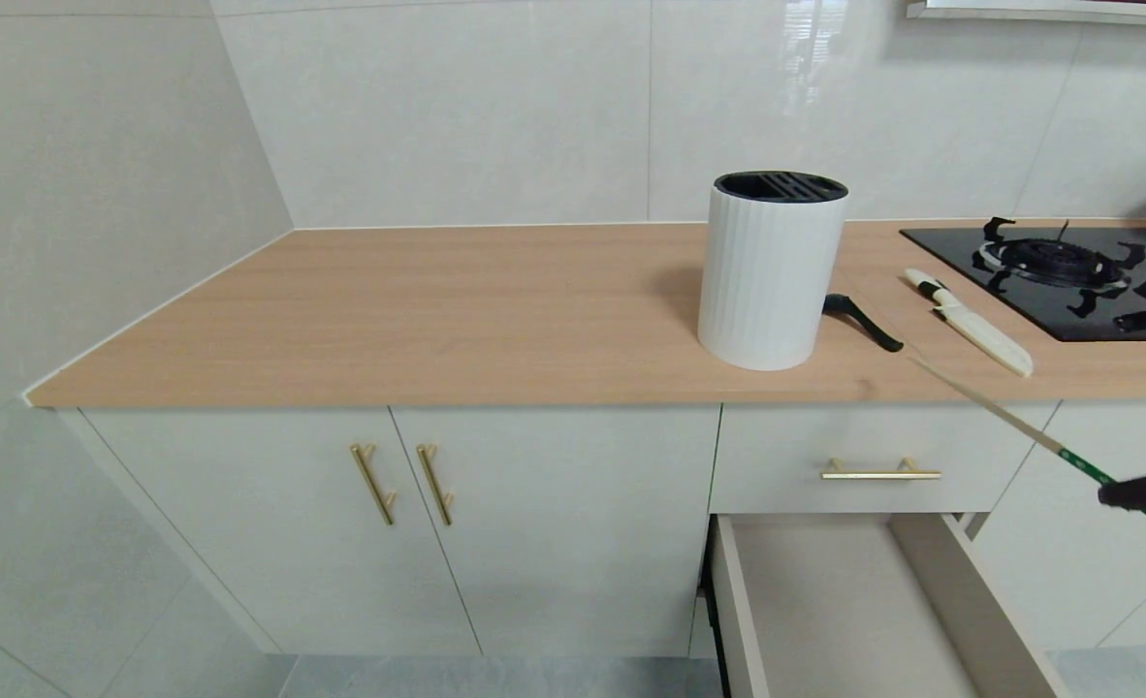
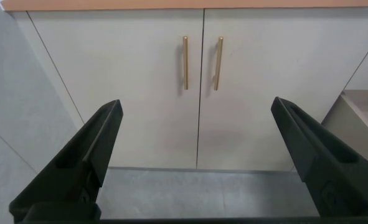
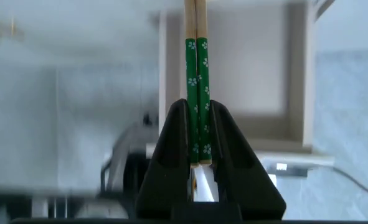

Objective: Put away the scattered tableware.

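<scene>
Two chopsticks (image 1: 1000, 412) with green, white-flowered ends are clamped side by side in the right pincer (image 1: 1145, 494), whose fingers are closed tight on the patterned part. They hang in front of the cabinets, over the right side of an open drawer (image 1: 825, 601), and their bare tips slant up across the front edge of the worktop (image 1: 437, 310). The worktop is pale wood-grain laminate and meets glossy grey wall tiles (image 1: 437, 107) at the back and left.

On it stands a white ribbed knife block (image 1: 772, 281) with a black slotted top. A black utensil handle (image 1: 864, 323) pokes out from behind the block, and a cream-coloured knife (image 1: 970, 325) lies between it and the black gas hob (image 1: 1058, 281).

Below are off-white cabinet doors (image 1: 340, 523) with brass bar handles (image 1: 401, 483), a shut drawer (image 1: 874, 456) and a grey tiled floor (image 1: 495, 679).

The left pincer (image 2: 196, 106) is spread wide and holds nothing, facing those doors.
</scene>
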You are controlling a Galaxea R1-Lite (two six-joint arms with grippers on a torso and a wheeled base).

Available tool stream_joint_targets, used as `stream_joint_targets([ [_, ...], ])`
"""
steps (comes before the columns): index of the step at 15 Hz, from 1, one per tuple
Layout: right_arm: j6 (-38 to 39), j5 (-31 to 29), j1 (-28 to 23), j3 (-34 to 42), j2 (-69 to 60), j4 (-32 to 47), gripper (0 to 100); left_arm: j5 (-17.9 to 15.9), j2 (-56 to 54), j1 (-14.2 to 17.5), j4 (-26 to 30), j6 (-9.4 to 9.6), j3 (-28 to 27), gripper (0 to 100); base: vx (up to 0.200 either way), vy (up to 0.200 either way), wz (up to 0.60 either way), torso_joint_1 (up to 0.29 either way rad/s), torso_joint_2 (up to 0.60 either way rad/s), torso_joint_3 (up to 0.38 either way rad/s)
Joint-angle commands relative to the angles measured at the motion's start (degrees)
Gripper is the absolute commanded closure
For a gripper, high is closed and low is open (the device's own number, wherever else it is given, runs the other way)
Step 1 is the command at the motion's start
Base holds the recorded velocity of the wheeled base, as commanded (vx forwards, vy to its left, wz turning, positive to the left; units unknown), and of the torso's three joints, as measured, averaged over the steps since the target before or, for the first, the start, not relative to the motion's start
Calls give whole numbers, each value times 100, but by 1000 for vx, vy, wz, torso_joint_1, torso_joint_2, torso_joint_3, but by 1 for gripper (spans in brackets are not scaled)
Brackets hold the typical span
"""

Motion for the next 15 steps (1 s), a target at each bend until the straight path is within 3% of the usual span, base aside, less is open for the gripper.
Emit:
stream_joint_targets([
  [1, -131, 63, 274, 357, -437, 328, 100, 3, -1, 0, -4, 0, 1, 0, 0, 0, 0, 0, 0, 0],
  [3, -157, 256, 424, 375, 3, 812, 100, 3, -1, 0, -4, 0, 1, 0, 0, 0, 0, 0, 0, 0],
  [6, -219, 344, 450, 674, 882, 838, 100, 3, -1, 0, -4, 0, 1, 0, 0, 0, 0, 0, 0, 0],
  [9, -421, 344, 432, 1016, 2024, 302, 100, 3, -1, 0, -4, 0, 1, 0, 0, 0, 0, 0, 0, 0],
  [13, -316, 335, 441, 1535, 2666, -911, 100, 3, -1, 0, 5, 0, 1, 0, 0, 0, 0, 0, 0, 0],
  [15, -113, 309, 441, 1535, 2921, -1113, 100, 3, -1, 0, -4, 0, 1, 0, 0, 0, 0, 0, 0, 0],
])
